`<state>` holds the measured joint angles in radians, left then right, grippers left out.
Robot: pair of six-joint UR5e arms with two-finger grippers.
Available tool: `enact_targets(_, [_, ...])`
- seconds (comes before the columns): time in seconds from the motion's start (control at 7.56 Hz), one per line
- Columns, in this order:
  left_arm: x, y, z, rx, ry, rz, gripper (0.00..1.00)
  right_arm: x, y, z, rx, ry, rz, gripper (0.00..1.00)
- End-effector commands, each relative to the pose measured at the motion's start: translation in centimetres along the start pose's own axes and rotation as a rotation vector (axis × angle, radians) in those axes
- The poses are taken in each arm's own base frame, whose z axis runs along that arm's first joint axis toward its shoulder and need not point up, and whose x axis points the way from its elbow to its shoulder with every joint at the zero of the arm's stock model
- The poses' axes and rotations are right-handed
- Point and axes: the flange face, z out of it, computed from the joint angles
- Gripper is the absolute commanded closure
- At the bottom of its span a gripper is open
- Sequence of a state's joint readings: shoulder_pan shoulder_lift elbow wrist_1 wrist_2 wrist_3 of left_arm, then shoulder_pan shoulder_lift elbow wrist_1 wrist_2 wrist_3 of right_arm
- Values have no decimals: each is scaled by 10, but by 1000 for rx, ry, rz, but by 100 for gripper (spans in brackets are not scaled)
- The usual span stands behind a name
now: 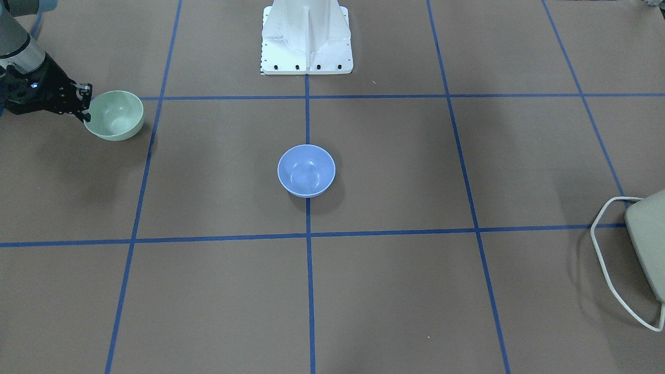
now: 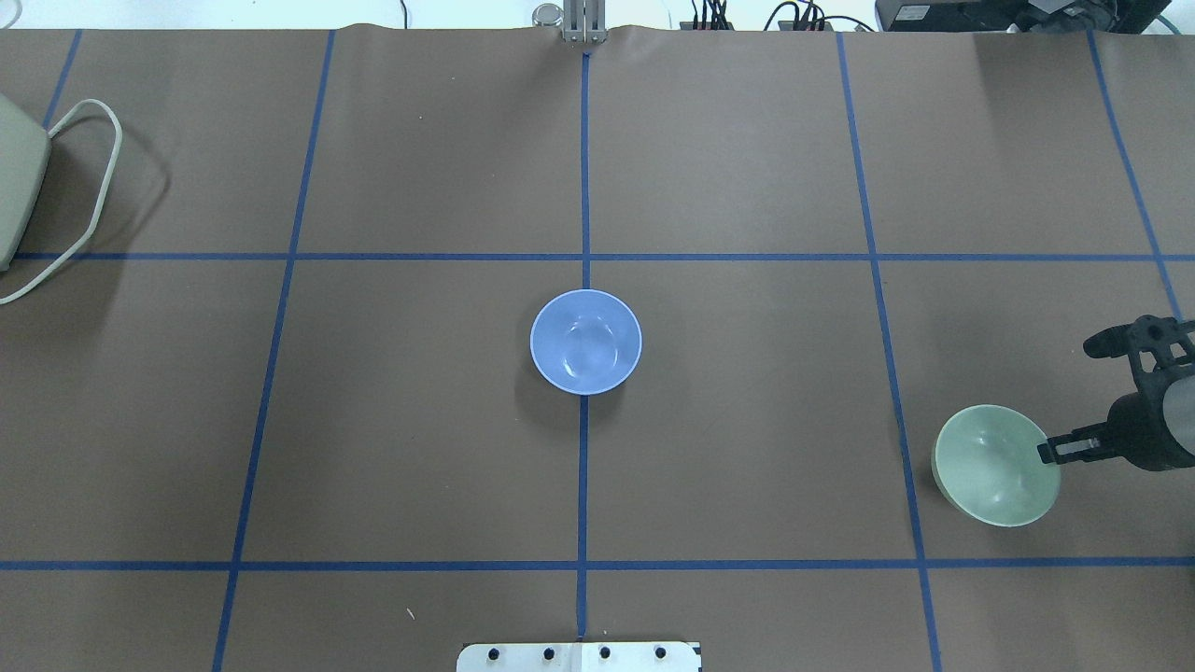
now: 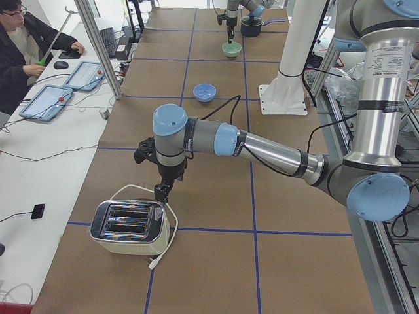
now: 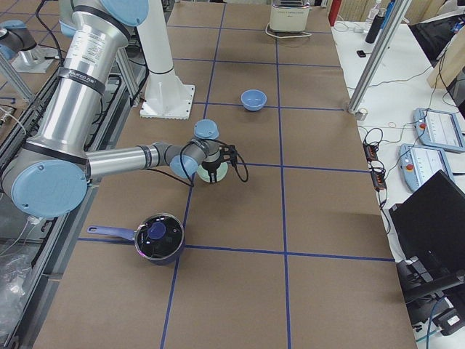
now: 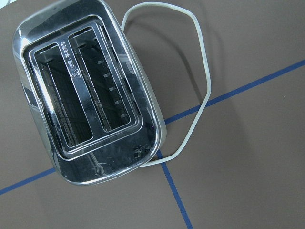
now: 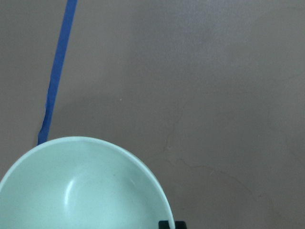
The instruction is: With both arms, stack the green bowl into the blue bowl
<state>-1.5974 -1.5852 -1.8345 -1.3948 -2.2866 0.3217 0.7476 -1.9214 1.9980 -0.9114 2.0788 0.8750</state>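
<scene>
Left jaws are held just above the toaster (image 3: 129, 227) at the desk's (image 2: 420, 448) left end; they are wide open. At the centre, the blue bowl (image 2: 585, 342) is set upright on a blue tape line (image 2: 584, 187). Well to its right, the green bowl (image 2: 995, 465) is gripped at its rim by the right jaws.

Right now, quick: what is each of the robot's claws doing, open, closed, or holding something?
Left gripper: open; it hangs over the toaster.
Right gripper: closed on the green bowl, at its rim.
</scene>
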Motion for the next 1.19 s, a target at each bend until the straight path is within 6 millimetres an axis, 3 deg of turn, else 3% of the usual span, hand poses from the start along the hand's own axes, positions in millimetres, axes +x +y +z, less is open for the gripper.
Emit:
enact_targets(0.0, [-4, 22, 13, -25, 23, -138, 1, -10, -41, -28, 50, -88, 38, 100])
enact_targets(0.13, [-1, 32, 16, -17, 36, -208, 1, -30, -65, -42, 70, -135, 49, 100])
enact_targets(0.26, [-3, 40, 20, -1, 34, -200, 1, -67, -112, -74, 87, -185, 150, 100])
enact_targets(0.4, [-3, 43, 22, 0, 34, -198, 1, -122, -146, -92, 85, -214, 212, 100])
enact_targets(0.66, [-4, 44, 25, -6, 35, -203, 1, -271, -180, -88, 64, -164, 310, 100])
enact_targets(0.79, [-5, 45, 26, -8, 36, -203, 1, -336, -193, -87, 76, -107, 343, 100])
enact_targets(0.93, [-6, 45, 26, -8, 36, -203, 1, -382, -204, -70, 65, -82, 401, 100])
enact_targets(1.06, [-7, 47, 28, -12, 37, -207, 1, -410, -205, -36, 88, -29, 395, 100])
